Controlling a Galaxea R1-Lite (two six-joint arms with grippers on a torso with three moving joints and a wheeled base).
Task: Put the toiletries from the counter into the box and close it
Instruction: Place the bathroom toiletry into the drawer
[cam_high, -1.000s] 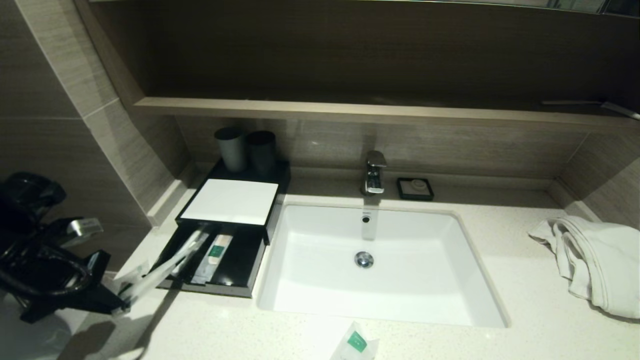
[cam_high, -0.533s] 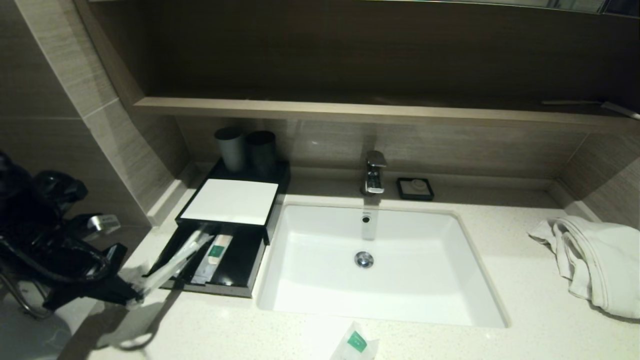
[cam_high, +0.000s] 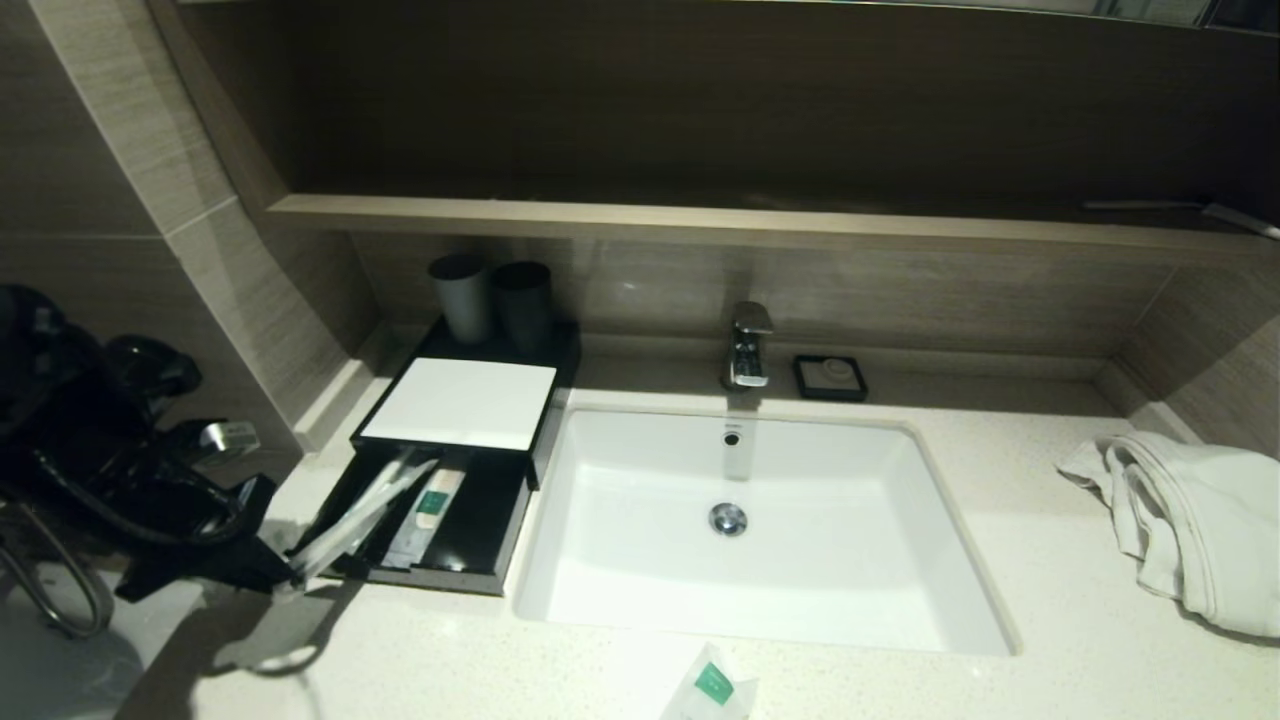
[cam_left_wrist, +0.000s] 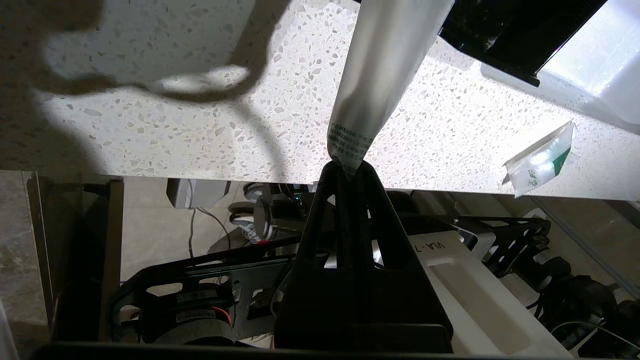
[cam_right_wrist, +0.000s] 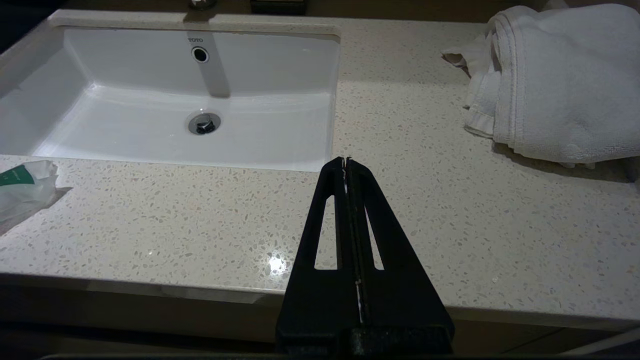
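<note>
The left claw (cam_high: 285, 578) pinches the toothbrush pack (cam_high: 355, 515) by its tail so its length can slide into the box (cam_high: 455, 405) drawer. The right claw (cam_right_wrist: 346, 162), pressed together, idles above the table (cam_right_wrist: 200, 220).

Hotel-style bathroom: speckled stone counter (cam_high: 1050, 600), white sink (cam_high: 640, 600), tap (cam_high: 748, 345), folded towel (cam_high: 1190, 520).

Head camera looks down over the sink (cam_high: 750, 520) — wrist cameras close, sharing counter (cam_right_wrist: 200, 220).
</note>
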